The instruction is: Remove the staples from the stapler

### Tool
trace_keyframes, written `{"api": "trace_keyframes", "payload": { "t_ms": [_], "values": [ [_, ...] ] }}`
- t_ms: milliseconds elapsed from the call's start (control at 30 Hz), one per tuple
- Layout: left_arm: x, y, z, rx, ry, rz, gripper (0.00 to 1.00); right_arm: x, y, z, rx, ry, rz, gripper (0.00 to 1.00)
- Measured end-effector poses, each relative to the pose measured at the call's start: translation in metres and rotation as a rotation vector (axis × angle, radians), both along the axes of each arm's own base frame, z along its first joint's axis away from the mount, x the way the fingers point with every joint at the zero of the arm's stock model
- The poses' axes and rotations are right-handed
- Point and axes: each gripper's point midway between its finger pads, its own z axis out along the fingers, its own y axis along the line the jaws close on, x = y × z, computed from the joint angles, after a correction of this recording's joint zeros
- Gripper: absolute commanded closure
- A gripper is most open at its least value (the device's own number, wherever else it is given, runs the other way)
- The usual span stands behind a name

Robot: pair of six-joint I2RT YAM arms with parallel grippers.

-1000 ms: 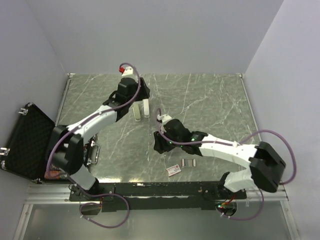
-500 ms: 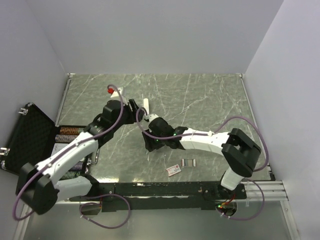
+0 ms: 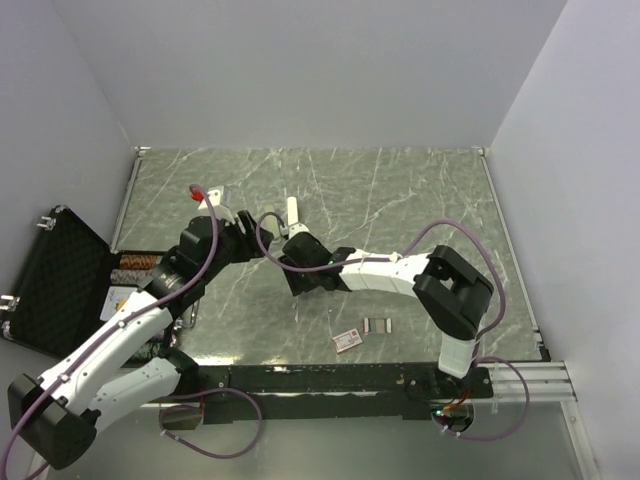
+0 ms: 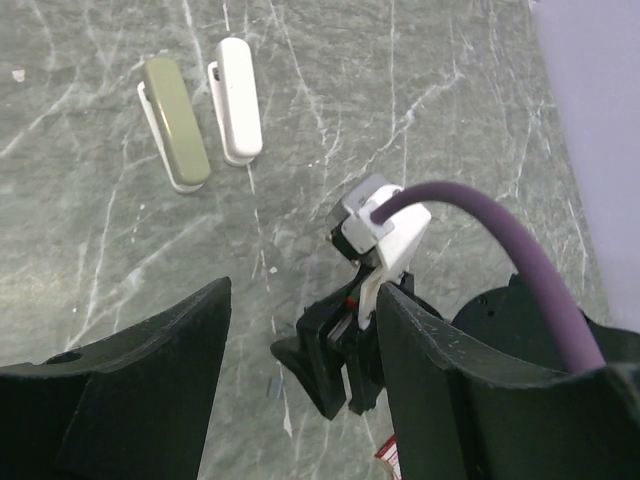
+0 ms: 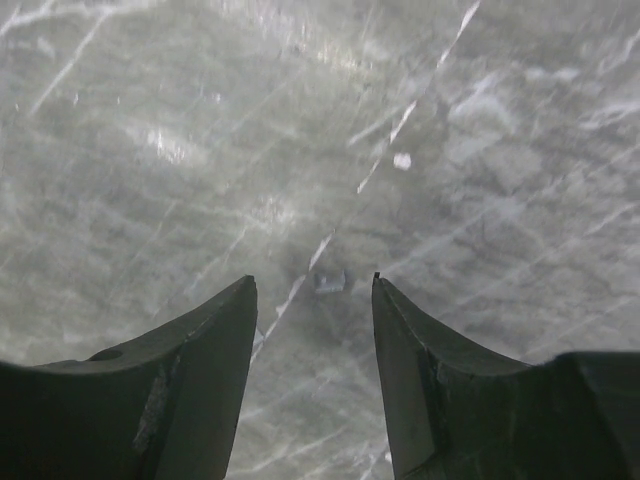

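Two staplers lie side by side at the back of the table, an olive-green stapler (image 4: 175, 122) and a white stapler (image 4: 237, 100) (image 3: 292, 212). The staples (image 3: 378, 325) lie as a small grey banded strip near the front edge, beside a red-and-white box (image 3: 348, 340). My left gripper (image 4: 305, 300) (image 3: 248, 228) is open and empty, hovering short of the staplers. My right gripper (image 5: 313, 285) (image 3: 296, 284) is open, low over bare marble, with a tiny grey fragment (image 5: 331, 282) on the table just past its fingertips. The left wrist view shows the right gripper (image 4: 340, 360) pointing down.
An open black case (image 3: 55, 280) sits off the table's left edge. A purple cable (image 4: 500, 240) arcs over the right wrist. Grey walls (image 3: 300, 70) close in the marble table (image 3: 420, 200) at the back and sides.
My left arm has drawn back from the staplers toward the near left. My right gripper has slid left across the table. Both stay open and empty.
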Motion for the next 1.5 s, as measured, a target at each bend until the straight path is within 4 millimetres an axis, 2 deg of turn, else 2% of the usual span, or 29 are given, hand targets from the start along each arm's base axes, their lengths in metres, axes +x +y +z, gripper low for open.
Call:
{"api": "trace_keyframes", "payload": {
  "t_ms": [200,1100,1300,1500],
  "values": [
    [-0.004,0.006,-0.002,0.016,0.004,0.01,0.35,0.009,0.002,-0.005,-0.03,-0.02,-0.009,0.48],
    [-0.007,0.012,-0.011,0.037,0.022,0.028,0.34,0.007,-0.004,-0.021,-0.087,0.007,-0.006,0.62],
    [-0.006,0.012,-0.011,0.038,0.021,0.032,0.34,0.008,-0.003,-0.021,-0.092,0.006,-0.008,0.76],
    [-0.006,0.013,-0.011,0.038,0.021,0.032,0.34,0.009,-0.004,-0.021,-0.095,0.003,-0.012,0.84]
  ]
}}
